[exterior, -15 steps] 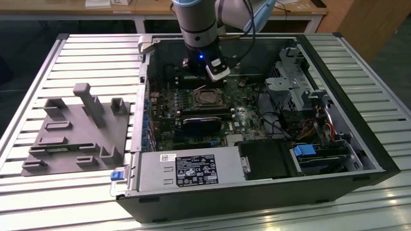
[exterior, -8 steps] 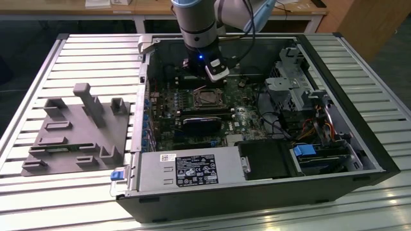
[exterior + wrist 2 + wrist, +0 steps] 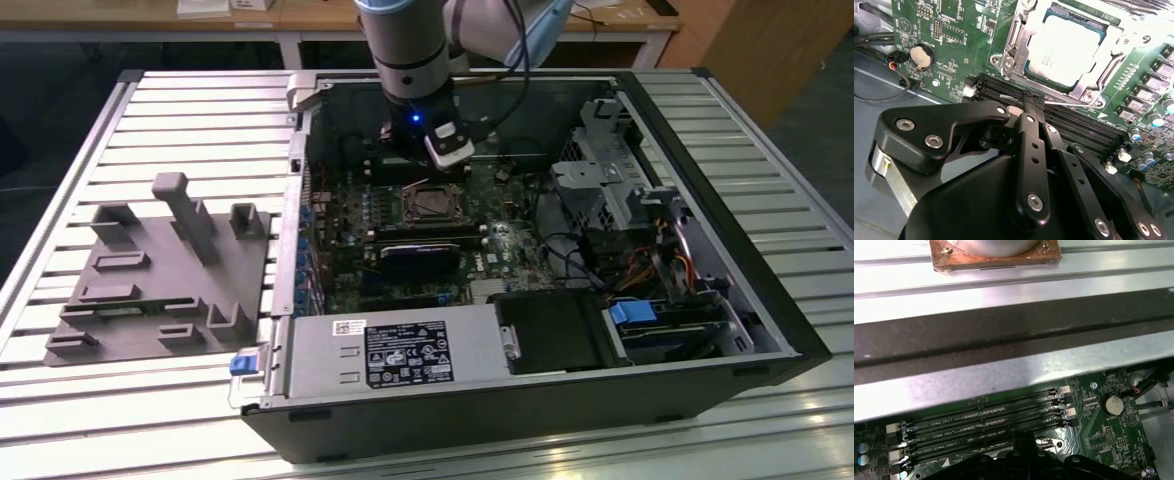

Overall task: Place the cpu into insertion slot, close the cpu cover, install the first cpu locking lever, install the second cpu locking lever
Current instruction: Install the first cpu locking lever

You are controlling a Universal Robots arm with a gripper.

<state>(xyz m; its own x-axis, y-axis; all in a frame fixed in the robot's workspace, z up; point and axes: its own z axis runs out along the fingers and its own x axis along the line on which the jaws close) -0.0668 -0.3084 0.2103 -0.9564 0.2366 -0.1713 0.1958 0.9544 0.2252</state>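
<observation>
Hanging over the open computer case point(image 3: 747, 300), the gripper point(image 3: 447, 158) sits at the end of the arm point(image 3: 407, 50), just above the green motherboard point(image 3: 514, 245). In the exterior view the insertion slot point(image 3: 430, 203) lies at about six o'clock from the gripper and close to it. The grey power supply point(image 3: 387, 350) lies further along the same line.

In the second wrist view the gripper's point(image 3: 1029, 105) black fingers point(image 3: 1030, 150) are pressed together at their tips, with nothing visible between them. The tips hover over the black memory slots point(image 3: 1074, 127), just beside the socket.

The cpu point(image 3: 1064, 50) rests in the socket with its silvery top facing up. The cpu cover point(image 3: 1086, 89) lies flat around it, and the chip shows through the cover's square window. A coin cell battery point(image 3: 921, 56) sits on the board, well apart from the socket.

In the first wrist view the gripper point(image 3: 1026, 440) is near the same memory slots point(image 3: 984, 425).

In the exterior view a grey parts fixture point(image 3: 160, 270) stands on the slatted desk point(image 3: 107, 420), at nine o'clock from the case.
</observation>
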